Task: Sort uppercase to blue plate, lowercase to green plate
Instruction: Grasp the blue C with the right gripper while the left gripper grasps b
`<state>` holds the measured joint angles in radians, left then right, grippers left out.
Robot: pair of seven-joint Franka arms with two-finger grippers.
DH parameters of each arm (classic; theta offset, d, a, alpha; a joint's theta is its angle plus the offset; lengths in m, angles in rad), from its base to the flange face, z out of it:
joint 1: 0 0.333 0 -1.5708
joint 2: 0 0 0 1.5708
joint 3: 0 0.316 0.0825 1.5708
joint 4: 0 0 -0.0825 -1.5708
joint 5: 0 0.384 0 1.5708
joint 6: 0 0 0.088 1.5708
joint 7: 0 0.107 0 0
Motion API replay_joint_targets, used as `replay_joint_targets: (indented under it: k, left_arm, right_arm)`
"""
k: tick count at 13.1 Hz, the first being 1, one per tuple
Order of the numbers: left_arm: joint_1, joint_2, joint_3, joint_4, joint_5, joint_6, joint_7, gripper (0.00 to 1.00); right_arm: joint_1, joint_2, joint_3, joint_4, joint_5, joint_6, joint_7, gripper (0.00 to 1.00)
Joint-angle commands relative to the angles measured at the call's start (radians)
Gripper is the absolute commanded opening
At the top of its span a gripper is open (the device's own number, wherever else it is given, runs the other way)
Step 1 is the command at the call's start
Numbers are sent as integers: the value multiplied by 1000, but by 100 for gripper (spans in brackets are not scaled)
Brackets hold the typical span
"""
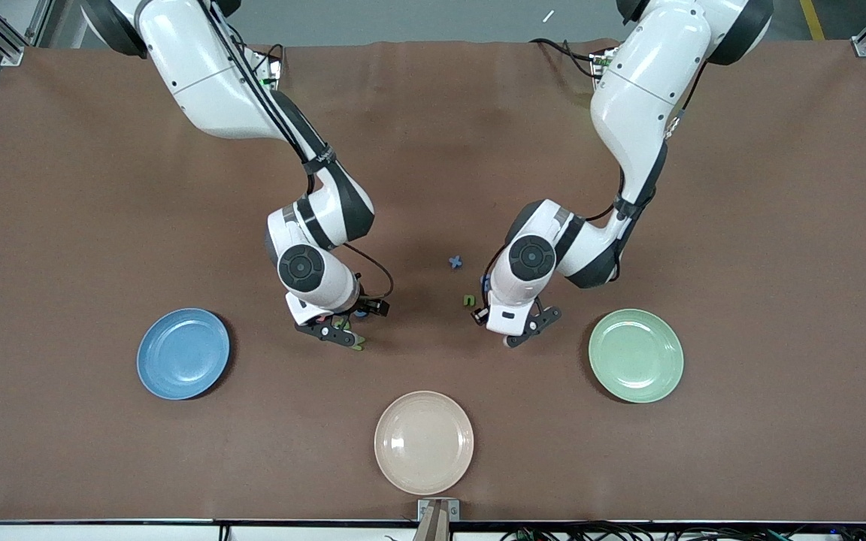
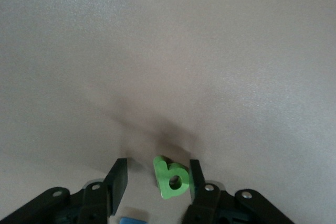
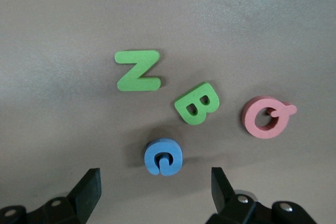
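Note:
My left gripper [image 1: 529, 329] is low over the table between the green plate [image 1: 636, 355] and a green n [image 1: 469, 300]. In the left wrist view it [image 2: 156, 179] is open around a green round-bowled lowercase letter [image 2: 170, 178], which lies on the table close against one finger. My right gripper [image 1: 337, 333] is low beside the blue plate [image 1: 183, 353]. In the right wrist view it [image 3: 156, 184] is open and empty, with the blue G [image 3: 163, 157] just ahead of its jaws. The green N [image 3: 137, 70], green B [image 3: 197, 103] and pink-red Q [image 3: 266, 116] lie past the G. A blue x [image 1: 455, 261] lies between the arms.
A cream-beige plate [image 1: 423, 442] sits nearest the front camera, midway between the other plates. A blue piece [image 1: 484, 284] shows partly beside the left arm's wrist. All three plates hold nothing. Cables run along the table's front edge.

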<state>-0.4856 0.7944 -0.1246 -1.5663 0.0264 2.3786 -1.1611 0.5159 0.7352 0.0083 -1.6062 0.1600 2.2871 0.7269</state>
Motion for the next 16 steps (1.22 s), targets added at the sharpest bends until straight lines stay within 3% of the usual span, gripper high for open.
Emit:
replay_joint_targets:
  k: [1,6,10,11,13,16]
  left_arm:
    - [-21,17,13,22,4,7,-22,55]
    - [-28,22,14,22,6,7,-22,41]
    - [-24,13,14,20,10,7,-9,5]
    - [-13,0,16,20,23,4,-8,1]
    - [11,-35,25,19,55,-7,-9,1]
    - [96,-99,28,17,105,-51,17,1]
  right_arm:
    - [-1,1,5,-37,-29,51,9,84]
    - [-1,3,5,-50,-45,65,11,64]
    - [1,4,5,-49,-45,58,9,32]
    - [3,4,5,-49,-45,57,9,23]
    - [-4,1,7,-43,-43,54,11,10]
    - [-71,-11,5,15,-45,-47,-24,5]
